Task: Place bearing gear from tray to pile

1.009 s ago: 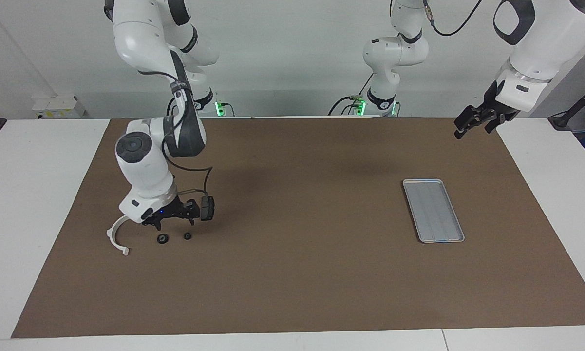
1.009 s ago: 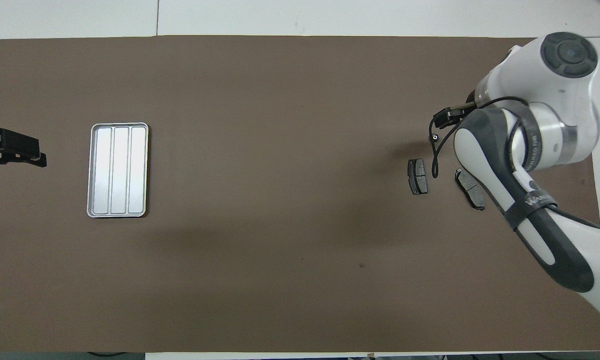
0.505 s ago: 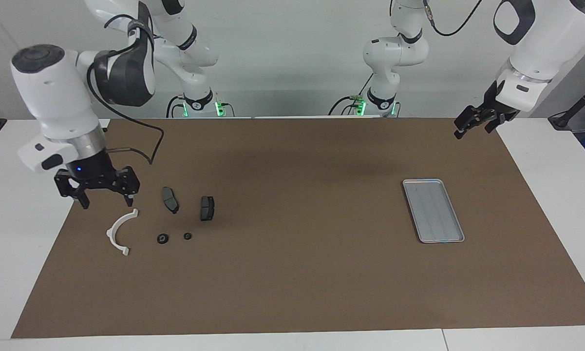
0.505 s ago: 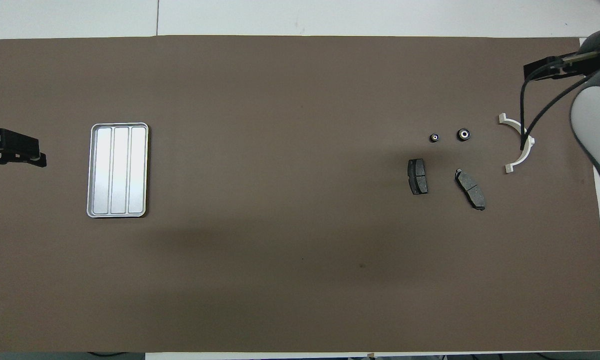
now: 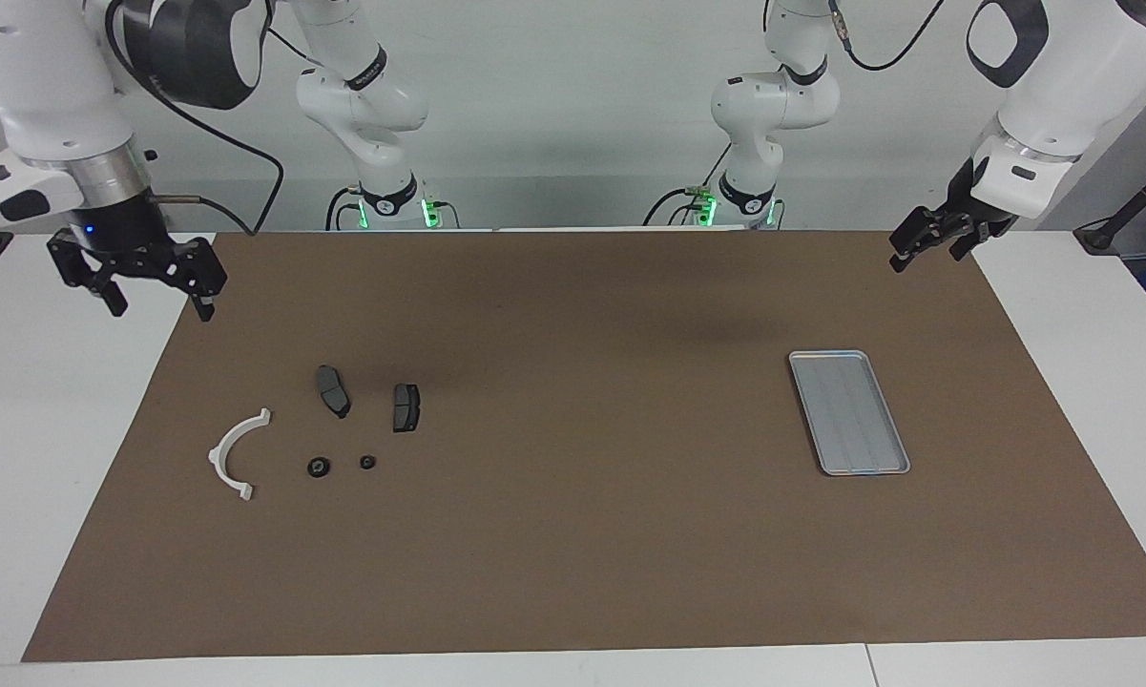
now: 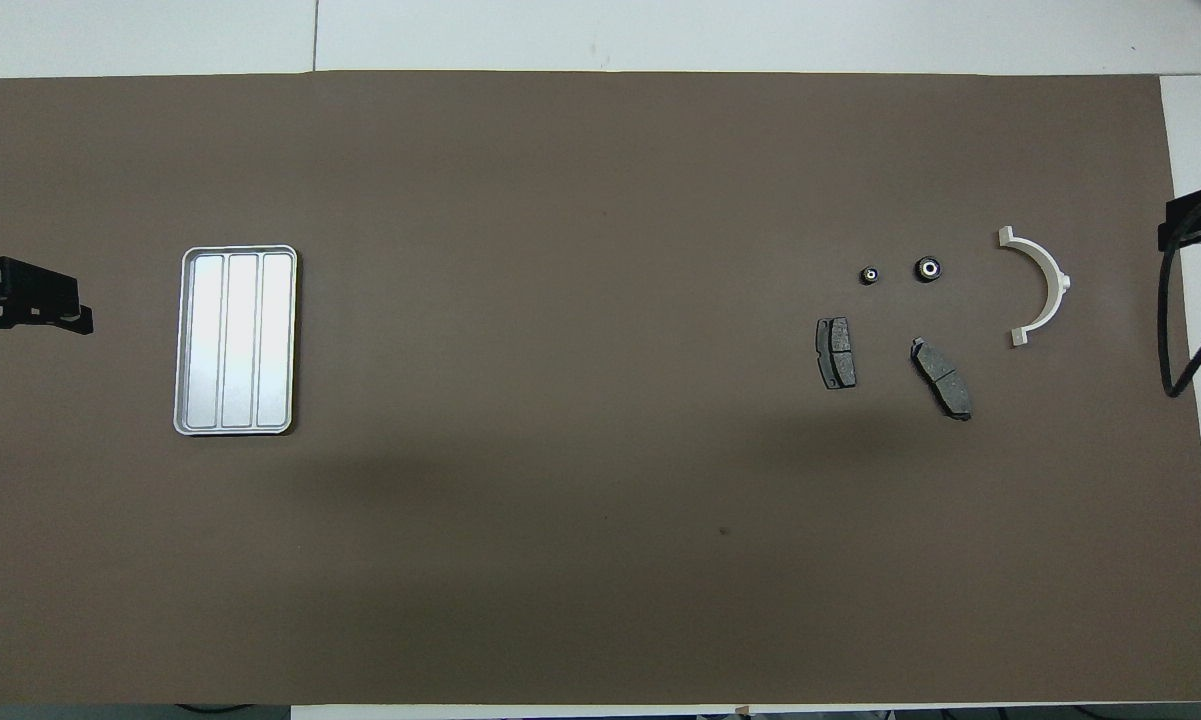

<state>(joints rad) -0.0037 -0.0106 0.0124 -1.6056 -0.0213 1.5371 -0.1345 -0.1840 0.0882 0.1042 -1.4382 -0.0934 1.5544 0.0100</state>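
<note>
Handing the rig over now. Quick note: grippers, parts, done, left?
Right gripper: open, holds nothing, raised over the mat's edge at its own end.
Left gripper: open, holds nothing, waits over its own corner.
Ridged silver metal tray: nothing in it.
Two small black round bearing gears lie by the dark grey brake pads and white semicircular bracket.
Done: gears at the pile. Left: nothing visible.

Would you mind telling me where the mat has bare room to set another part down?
The widest free patch is the mat between the tray and the brake pads. The strips of mat farther from and nearer to the robots than the parts are bare too. It is crowded among the two bearing gears and the white bracket.
</note>
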